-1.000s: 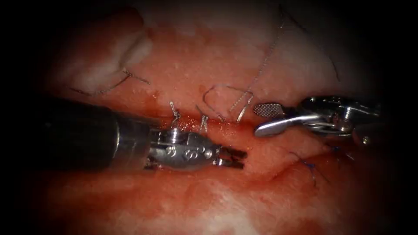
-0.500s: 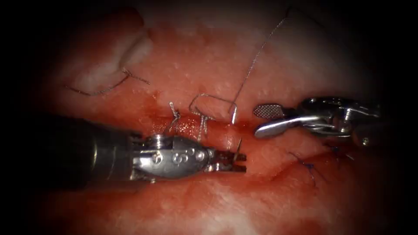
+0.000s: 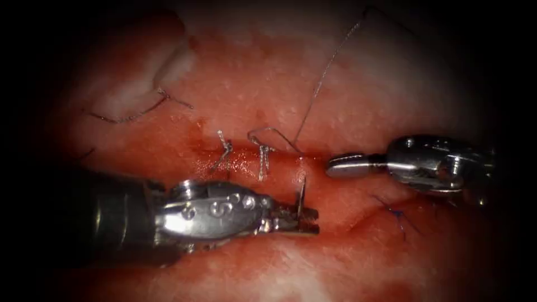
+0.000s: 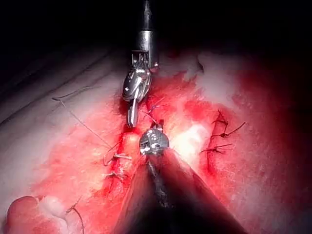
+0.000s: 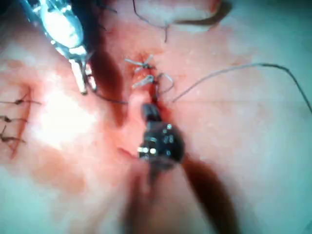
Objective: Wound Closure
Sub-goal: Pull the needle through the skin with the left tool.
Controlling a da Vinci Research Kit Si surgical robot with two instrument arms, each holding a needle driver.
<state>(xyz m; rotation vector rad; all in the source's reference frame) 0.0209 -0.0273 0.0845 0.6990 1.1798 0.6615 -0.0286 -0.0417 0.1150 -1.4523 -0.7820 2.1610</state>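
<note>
Steel curved needle (image 3: 301, 193) standing out of the red tissue (image 3: 347, 235) at the cut, left hand (image 3: 305, 219) clamped on its tip end, grey thread (image 3: 324, 72) trailing upward, right hand (image 3: 342, 164) closed, holding nothing, just right.

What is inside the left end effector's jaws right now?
The left end effector is shut on the thin curved steel needle near its tip end. The rest of the needle's curve is buried in the reddish pork tissue.
</note>
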